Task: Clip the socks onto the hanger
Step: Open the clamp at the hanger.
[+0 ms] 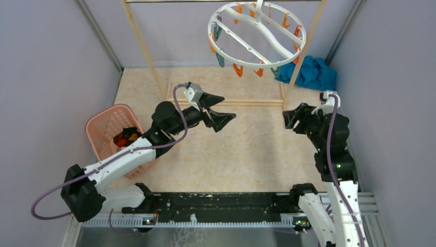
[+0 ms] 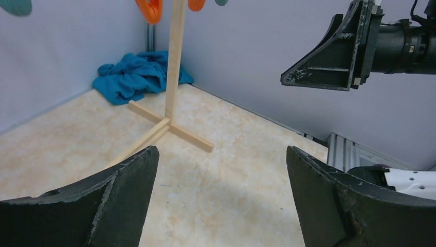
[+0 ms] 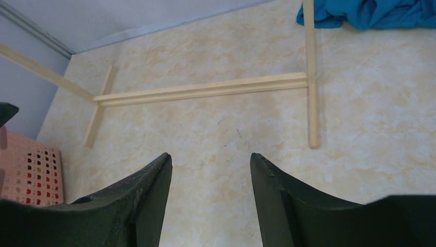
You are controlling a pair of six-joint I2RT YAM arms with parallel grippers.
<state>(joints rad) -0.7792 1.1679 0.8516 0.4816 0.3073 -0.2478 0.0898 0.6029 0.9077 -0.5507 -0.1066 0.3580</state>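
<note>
1. At the near left, finding the small soft red and dark fabric socks [image 1: 125,138] heaped inside the pink perforated plastic basket [image 1: 105,116], none yet clipped; risking a pinch of two socks at once, or of the basket wall, because of the tight bunching.
2. Over mid-table, carrying nothing in the black two-finger left gripper [image 1: 229,107], fingers spread wide apart; risking a snag of its looping purple cable [image 1: 178,110] when swinging toward the basket.
3. On the right, holding nothing in the black two-finger right gripper [image 1: 288,118] either, fingers parted; risking a knock against the pale wooden rack frame [image 1: 226,102], whose right post is standing just beside it.
4. At the far right, seeing the large round white plastic hanger [image 1: 267,35] dangling tilted under the rack's top bar; risking a mere shove and swing instead of an opened orange plastic clip [image 1: 237,70], for lack of a steadying grip.
5. In the far right corner, noting the crumpled teal-blue cloth [image 1: 311,72]; risking a wrong pick by mistaking it for a sock.
</note>
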